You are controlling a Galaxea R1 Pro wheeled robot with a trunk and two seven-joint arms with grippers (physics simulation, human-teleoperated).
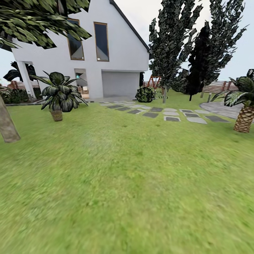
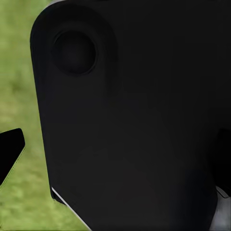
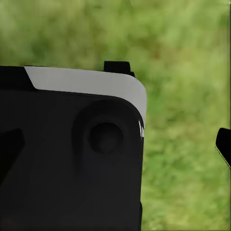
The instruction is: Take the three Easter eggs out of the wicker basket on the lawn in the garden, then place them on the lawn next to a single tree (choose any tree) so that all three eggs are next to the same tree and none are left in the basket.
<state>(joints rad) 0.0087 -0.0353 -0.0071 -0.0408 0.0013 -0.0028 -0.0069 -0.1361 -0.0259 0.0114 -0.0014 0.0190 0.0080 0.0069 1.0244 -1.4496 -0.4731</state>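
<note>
The Easter eggs and the wicker basket are out of view. The lawn (image 1: 134,183) spreads wide and green ahead of me in the garden. A tree with a bare grey-tan trunk (image 1: 7,125) leans at the left edge, its leaves hanging over the top left. My left gripper (image 2: 115,154) is open, one black fingertip (image 2: 9,154) showing over grass, with a dark part of my own body behind the gap. My right gripper (image 3: 115,147) is open too, a fingertip (image 3: 224,147) far to the side, with nothing held.
A white house (image 1: 106,67) stands at the back. A leafy potted plant (image 1: 58,97) sits left of centre, a palm (image 1: 244,118) at the right. Grey stepping stones (image 1: 165,113) cross the grass. Tall dark narrow trees (image 1: 176,46), a round bush (image 1: 144,94) and a slat fence (image 1: 220,86) lie beyond.
</note>
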